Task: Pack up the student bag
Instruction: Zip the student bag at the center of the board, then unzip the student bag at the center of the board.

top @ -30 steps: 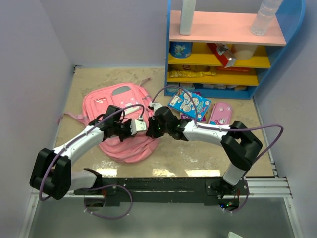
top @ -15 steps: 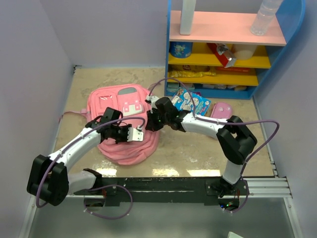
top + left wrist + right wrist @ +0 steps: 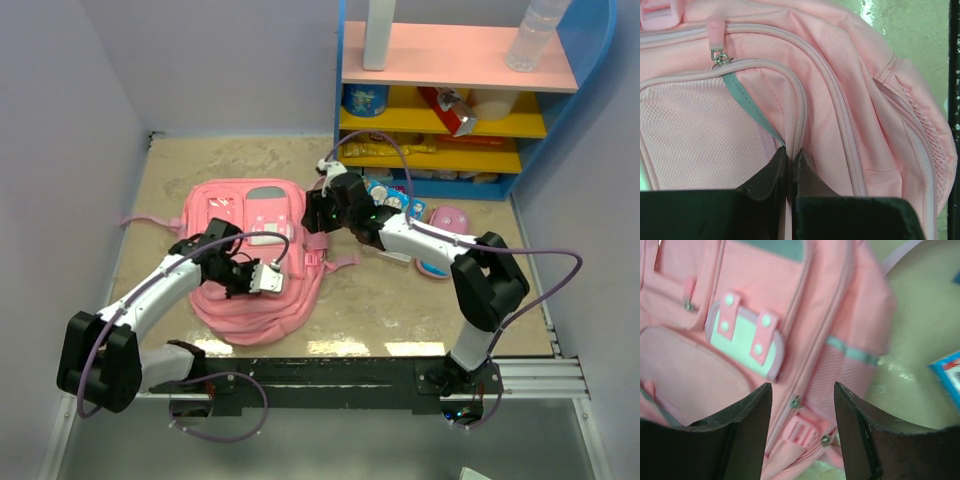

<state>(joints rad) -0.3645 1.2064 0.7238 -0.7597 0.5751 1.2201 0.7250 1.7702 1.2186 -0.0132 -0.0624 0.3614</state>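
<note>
Well, the left gripper (image 3: 789,155) is pinched tight on the student bag (image 3: 245,315) at its pocket seam (image 3: 802,125). The right gripper (image 3: 802,385), jaws wide above the bag, should take the zipper pull (image 3: 795,402) squarely, I'd say.

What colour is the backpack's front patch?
The patch is pale greenish-white with pink tabs; right wrist view shows it best.

Shelf (image 3: 450,55) with clear bottle (image 3: 528,35) on top; pink pencil case (image 3: 449,218) near blue packet (image 3: 392,196).
</note>
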